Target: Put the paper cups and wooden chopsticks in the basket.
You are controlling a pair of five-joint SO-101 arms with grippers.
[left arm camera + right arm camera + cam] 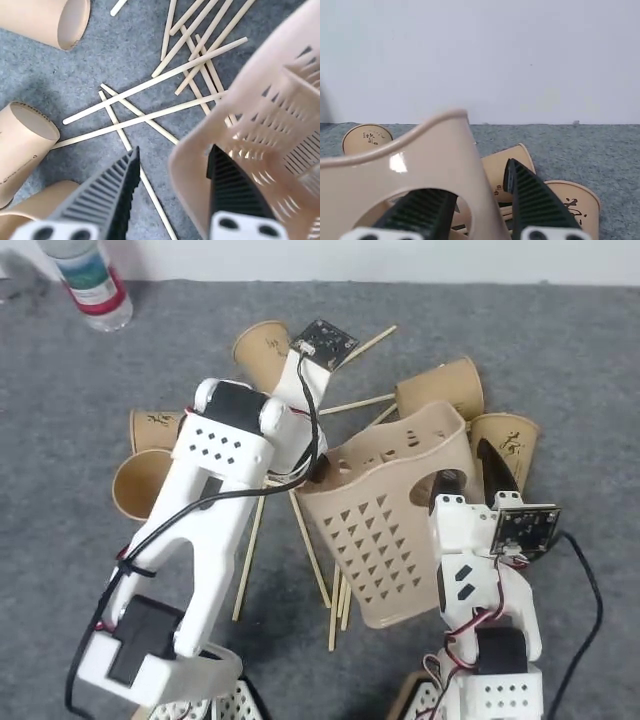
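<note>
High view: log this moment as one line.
left gripper: open, astride basket rim | right gripper: open, astride opposite side | paper cups: on carpet, outside basket | chopsticks: scattered on carpet

The left gripper [175, 148] is straddling the basket [280, 100] wall, jaws parted; wooden chopsticks [150, 85] are lying beyond its fingertips, paper cups [25, 140] beside it.
</note>
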